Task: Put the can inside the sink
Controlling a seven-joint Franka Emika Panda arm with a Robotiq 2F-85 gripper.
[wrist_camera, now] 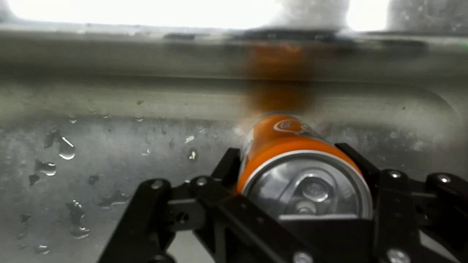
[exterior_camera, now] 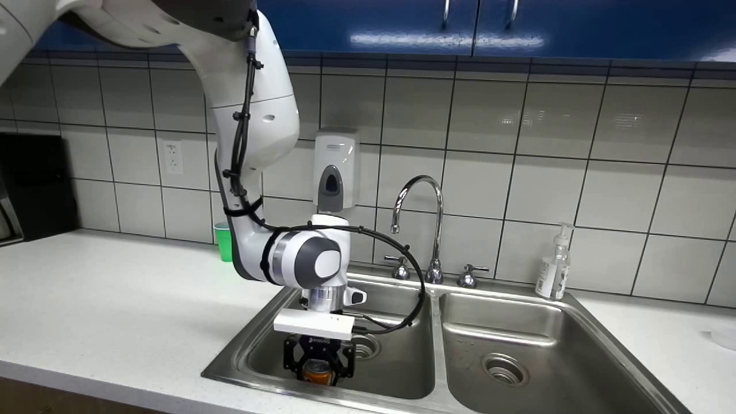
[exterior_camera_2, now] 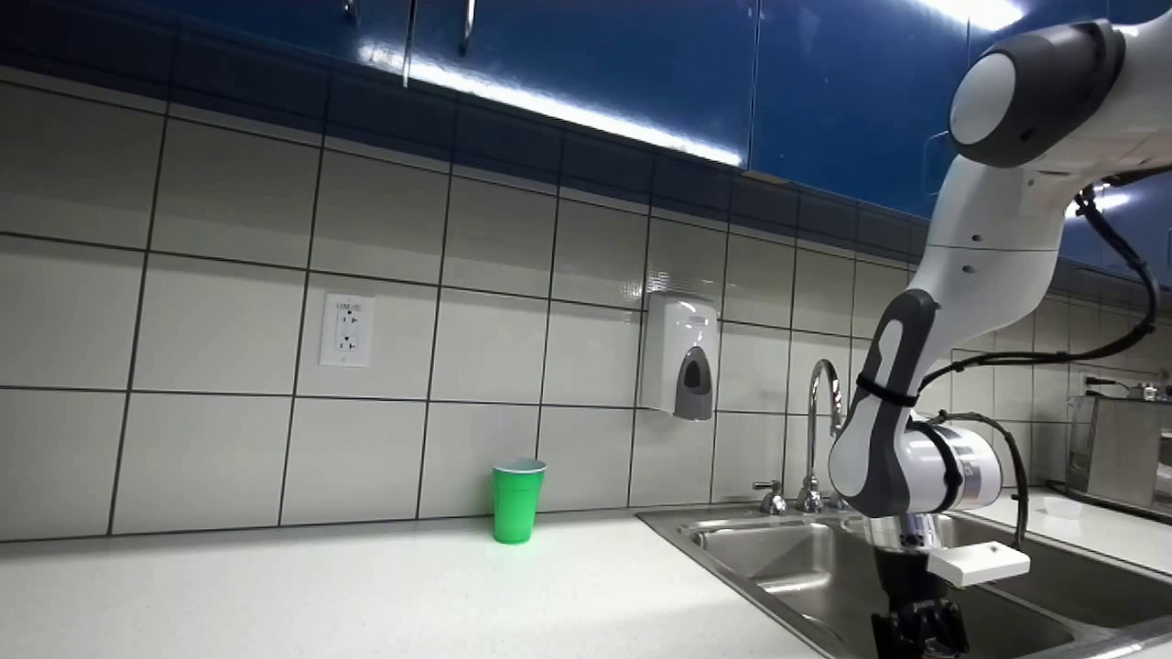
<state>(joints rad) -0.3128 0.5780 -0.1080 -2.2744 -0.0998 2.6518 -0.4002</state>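
The can (wrist_camera: pixel 298 164) was inside the sink (exterior_camera: pixel 439 356), in the left-hand basin as seen in an exterior view, near the sink's front edge. It stood upright or very nearly so: its long axis ran up and down, in line with my gripper (exterior_camera: pixel 317 377), and its silvery top (wrist_camera: pixel 285 182) faced up toward my wrist camera. Whether its base touched the sink's floor I could not tell. A blurred orange reflection (wrist_camera: pixel 280 69) showed in the sink's wall just beside it.

I held the can in my grasp, 1 of my fingers (wrist_camera: pixel 229 164) against each side of it. My gripper pointed straight down into the sink. Above it, my arm (exterior_camera: pixel 256 115) reached in from the upper left of an exterior view, its lower link dropping steeply and then bending at the wrist, which hung over the sink. A black cable (exterior_camera: pixel 424 287) looped out from it above the basin.

The tap (exterior_camera: pixel 439 230) rose at the back of the sink. A green cup (exterior_camera_2: pixel 517 502) stood left of the sink in both exterior views, and a pump bottle (exterior_camera: pixel 555 270) stood at the sink's back right corner. Water drops (wrist_camera: pixel 67 148) lay on the sink's floor.
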